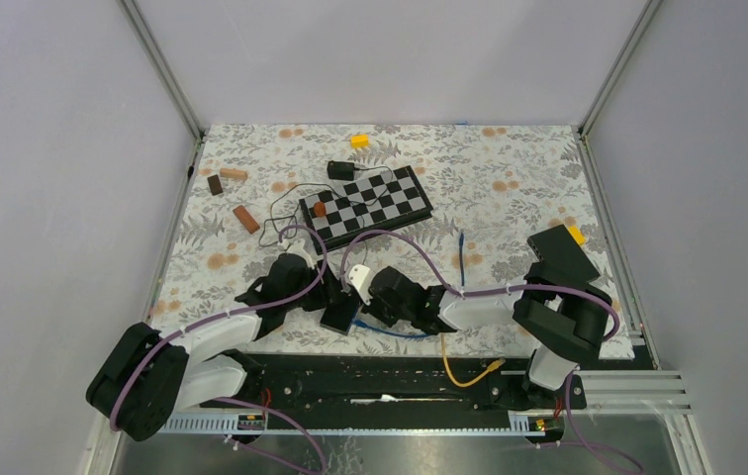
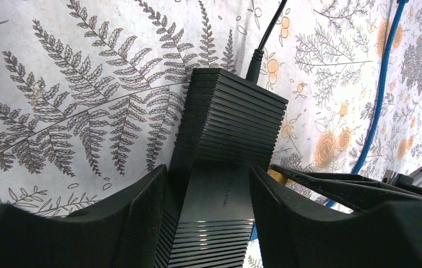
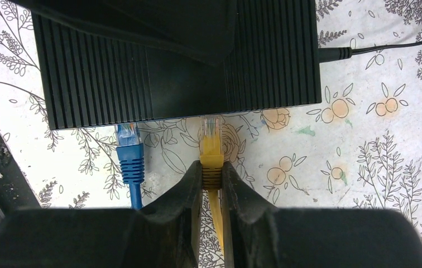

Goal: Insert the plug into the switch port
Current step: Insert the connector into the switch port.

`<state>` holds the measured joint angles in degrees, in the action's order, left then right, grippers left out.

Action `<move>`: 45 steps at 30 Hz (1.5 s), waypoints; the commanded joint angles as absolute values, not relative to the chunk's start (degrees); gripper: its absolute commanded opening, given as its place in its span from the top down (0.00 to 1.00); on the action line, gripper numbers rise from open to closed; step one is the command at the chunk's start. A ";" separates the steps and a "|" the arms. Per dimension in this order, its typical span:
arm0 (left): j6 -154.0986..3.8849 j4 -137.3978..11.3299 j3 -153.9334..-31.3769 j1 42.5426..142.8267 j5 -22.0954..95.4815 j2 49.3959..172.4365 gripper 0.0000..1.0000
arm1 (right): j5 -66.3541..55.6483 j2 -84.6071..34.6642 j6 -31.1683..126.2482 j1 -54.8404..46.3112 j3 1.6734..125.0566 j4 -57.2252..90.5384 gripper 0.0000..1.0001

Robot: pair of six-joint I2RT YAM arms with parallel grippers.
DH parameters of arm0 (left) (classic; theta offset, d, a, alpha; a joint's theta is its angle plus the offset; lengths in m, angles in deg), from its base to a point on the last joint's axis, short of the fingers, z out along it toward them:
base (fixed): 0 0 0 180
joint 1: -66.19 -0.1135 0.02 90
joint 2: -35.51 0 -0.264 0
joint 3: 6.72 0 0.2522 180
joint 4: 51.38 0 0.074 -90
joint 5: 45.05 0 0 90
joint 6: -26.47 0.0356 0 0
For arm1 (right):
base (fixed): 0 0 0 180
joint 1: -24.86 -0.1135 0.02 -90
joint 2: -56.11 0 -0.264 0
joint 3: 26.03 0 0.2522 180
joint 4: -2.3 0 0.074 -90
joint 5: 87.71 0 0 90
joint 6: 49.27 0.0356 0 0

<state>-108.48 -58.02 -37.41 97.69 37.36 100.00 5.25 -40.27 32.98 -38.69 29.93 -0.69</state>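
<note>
Our left arm (image 1: 214,338) stretches forward and inward, and our left gripper (image 2: 209,174) is part open, with the switch (image 2: 228,125) between its two fingers. Our right arm (image 1: 489,300) folds leftward and low. Our right gripper (image 3: 211,167), fingers nearly together, pinches the yellow plug (image 3: 211,152).

Bright, soft, even light; faint shadows on the table (image 1: 509,188); wrist views crisp, their near edges dark.
</note>
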 commanded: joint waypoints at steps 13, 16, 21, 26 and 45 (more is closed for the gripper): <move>-109.59 -60.01 -34.73 95.57 37.33 98.45 0.39 | 6.77 -40.36 33.43 -39.34 29.61 7.01 1.00; -109.42 -59.96 -34.65 95.37 37.22 98.47 0.39 | 6.36 -40.51 32.81 -39.30 29.60 6.92 1.00; -109.08 -59.55 -34.72 95.27 36.97 99.03 0.39 | 6.15 -41.08 32.28 -39.29 31.71 8.69 1.00; -108.30 -57.78 -34.46 95.25 34.51 99.88 0.40 | 6.07 -41.21 32.46 -39.30 33.54 10.61 1.00; -109.48 -54.75 -31.68 95.28 32.96 101.43 0.47 | 6.13 -42.54 32.39 -39.30 37.17 9.93 1.00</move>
